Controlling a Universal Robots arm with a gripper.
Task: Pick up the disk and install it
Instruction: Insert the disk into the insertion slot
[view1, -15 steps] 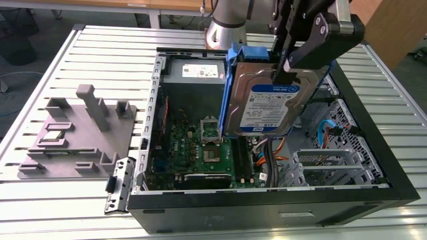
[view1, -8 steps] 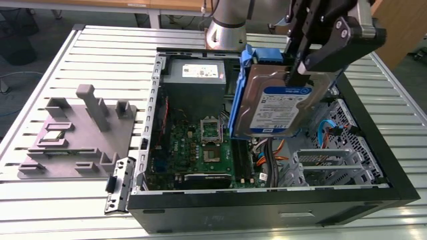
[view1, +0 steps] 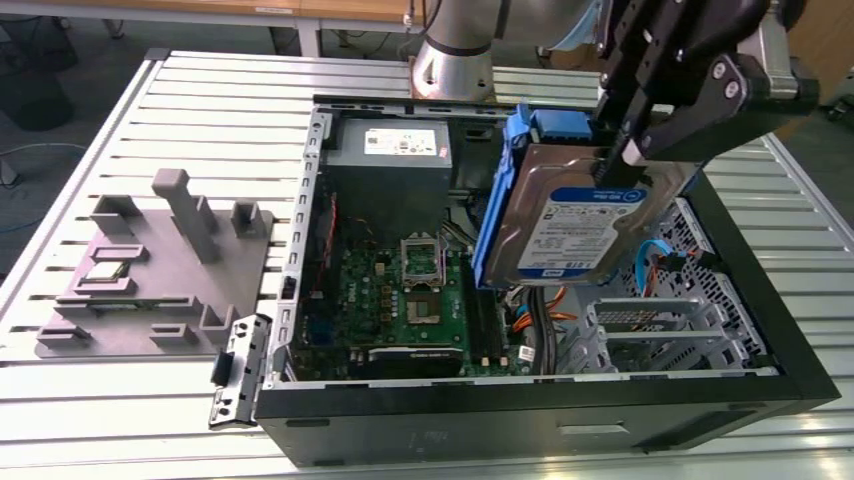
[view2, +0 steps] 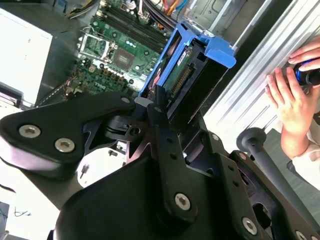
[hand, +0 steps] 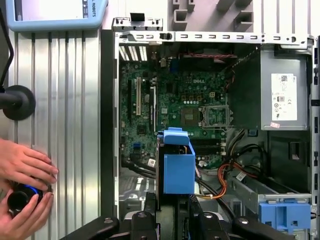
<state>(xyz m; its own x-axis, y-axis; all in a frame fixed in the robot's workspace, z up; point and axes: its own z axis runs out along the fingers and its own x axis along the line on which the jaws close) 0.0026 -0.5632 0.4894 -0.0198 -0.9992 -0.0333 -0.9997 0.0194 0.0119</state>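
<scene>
The disk (view1: 574, 225), a silver hard drive with a blue-and-white label and blue side rails, hangs on edge and tilted above the right half of the open computer case (view1: 534, 400). My gripper (view1: 625, 160) is shut on its upper edge, black fingers on either side. In the second wrist view the disk (view2: 186, 70) sticks out beyond the gripper (view2: 160, 102), over the motherboard. In the first wrist view the disk's blue rail (hand: 178, 170) sits just ahead of the gripper (hand: 172, 212), over the case interior.
Inside the case lie the green motherboard (view1: 400, 290), the grey power-supply box (view1: 390, 145), orange and blue cables (view1: 654, 260) and a drive cage (view1: 661, 325). A blue bracket (hand: 285, 215) sits in the case. A grey fixture plate (view1: 160, 260) lies beside it. A person's hands (hand: 25, 185) hold a knob.
</scene>
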